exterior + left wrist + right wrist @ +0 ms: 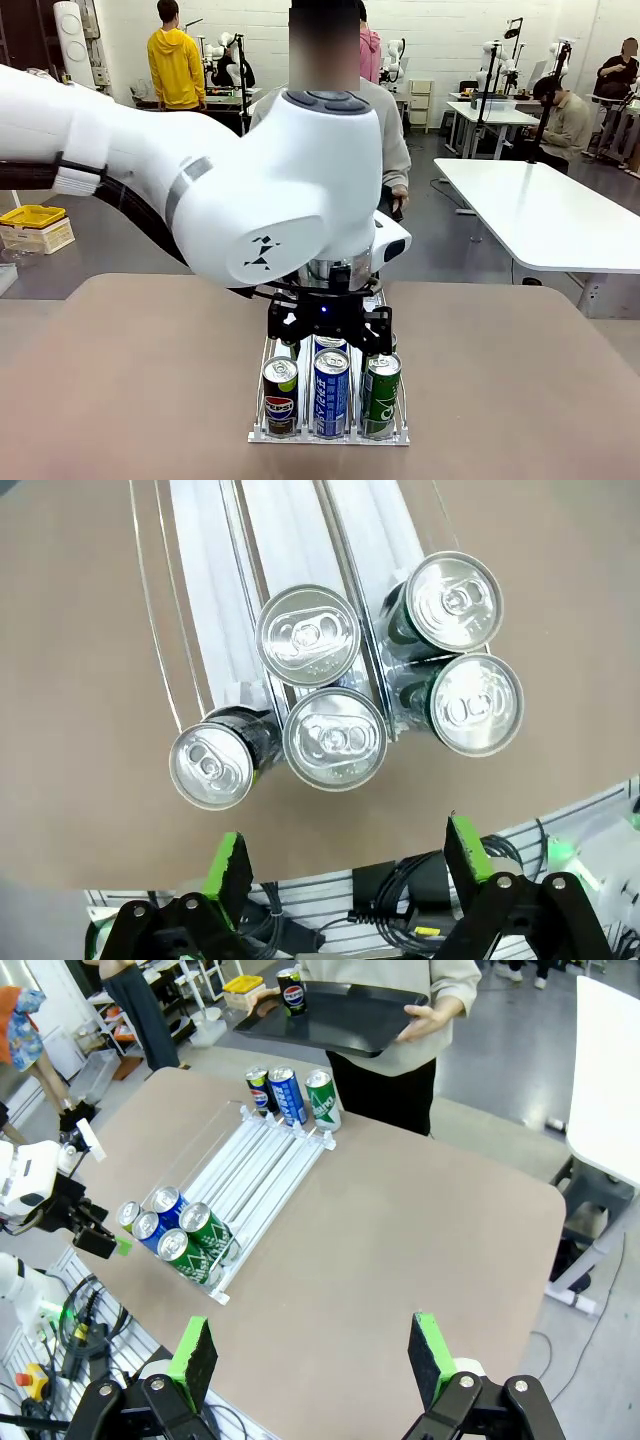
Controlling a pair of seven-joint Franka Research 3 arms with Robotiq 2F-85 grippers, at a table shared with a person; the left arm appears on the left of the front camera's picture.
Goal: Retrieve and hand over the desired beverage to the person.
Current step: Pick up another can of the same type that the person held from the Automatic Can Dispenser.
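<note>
Item one, left gripper (pixel 347 860): black two-finger claw with green pads (pixel 228 865); jaws spread as wide as they go, nothing between them; I see it hanging just above my end of the rack, set a little short of the cans, with the table edge under its fingers.

Item two, near cluster, five silver-topped aluminium drink cans standing upright, touching or nearly so: one dark cola can (pixel 210 767) alone in its lane; two blue cans in the middle lane, the closer blue can (pixel 335 738) nearest the claw; two green cans (pixel 475 705) in the third lane.

Item three, white three-lane wire-and-rail rack (pixel 260 1150): runs lengthways across the brown table (pixel 400 1210) toward the far side.

Item four, far cluster (pixel 287 1095): three more cans, dark, blue and green, upright at the rack's far end.

Item five, right gripper (pixel 312 1360): same make; jaws wide apart, holding nothing; well back from the rack, above the table's near edge.

Item six, person (pixel 385 1090): light grey top, black trousers; stands at the far edge holding out a flat black tray (pixel 340 1015); one dark can (pixel 291 990) already stands on it.

Progress, my judgement: which drink is wanted I cannot tell from here; no can is gripped; the pick from the near cluster looks about to begin. Left to do: line up on one can, descend, close, lift, carry across, set on the tray.
</note>
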